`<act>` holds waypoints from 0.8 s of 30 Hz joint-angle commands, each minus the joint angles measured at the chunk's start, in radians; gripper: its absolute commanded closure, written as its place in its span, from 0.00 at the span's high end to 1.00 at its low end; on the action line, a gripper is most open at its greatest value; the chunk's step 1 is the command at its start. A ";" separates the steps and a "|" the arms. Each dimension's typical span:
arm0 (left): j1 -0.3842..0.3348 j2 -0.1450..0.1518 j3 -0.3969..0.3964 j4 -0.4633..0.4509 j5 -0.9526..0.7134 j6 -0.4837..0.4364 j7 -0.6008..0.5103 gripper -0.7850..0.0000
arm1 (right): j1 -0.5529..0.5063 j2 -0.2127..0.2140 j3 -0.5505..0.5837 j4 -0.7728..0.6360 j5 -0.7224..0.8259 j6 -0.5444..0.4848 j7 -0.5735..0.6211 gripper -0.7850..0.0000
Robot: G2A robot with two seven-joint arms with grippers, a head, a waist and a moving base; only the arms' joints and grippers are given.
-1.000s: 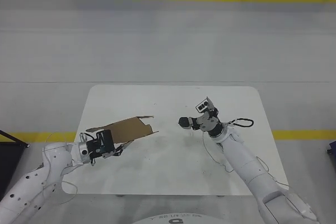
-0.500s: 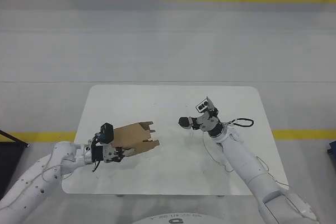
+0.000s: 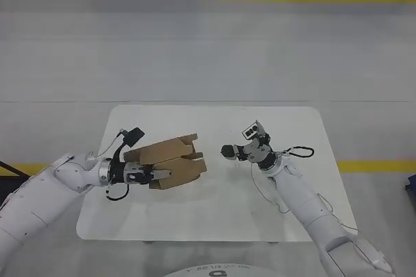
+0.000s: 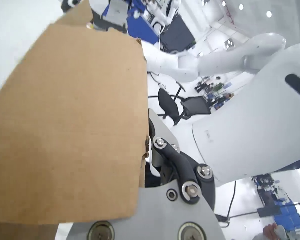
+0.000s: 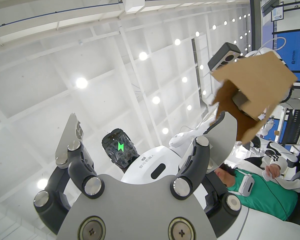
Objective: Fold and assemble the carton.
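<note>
carton [image 3: 173,154] clamped in left gripper [image 3: 148,174], well apart from right gripper [image 3: 225,150].

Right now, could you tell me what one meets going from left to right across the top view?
The left gripper → brown carton → right gripper → black cable loop.

Top view: blocked left of centre by carton [image 3: 173,161], gripped by left gripper [image 3: 149,174]. Narrow gap at mid-frame between carton and right gripper [image 3: 227,150], not touching. Passable over bare table [image 3: 215,211] along upper edge and lower centre. Lower right barred by right arm [image 3: 298,197].
</note>
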 commanded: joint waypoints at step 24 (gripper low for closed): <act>0.057 -0.018 -0.107 -0.179 0.984 0.107 0.356 0.00 | 0.085 -0.041 -0.083 -0.050 -0.156 -0.026 -0.277 1.00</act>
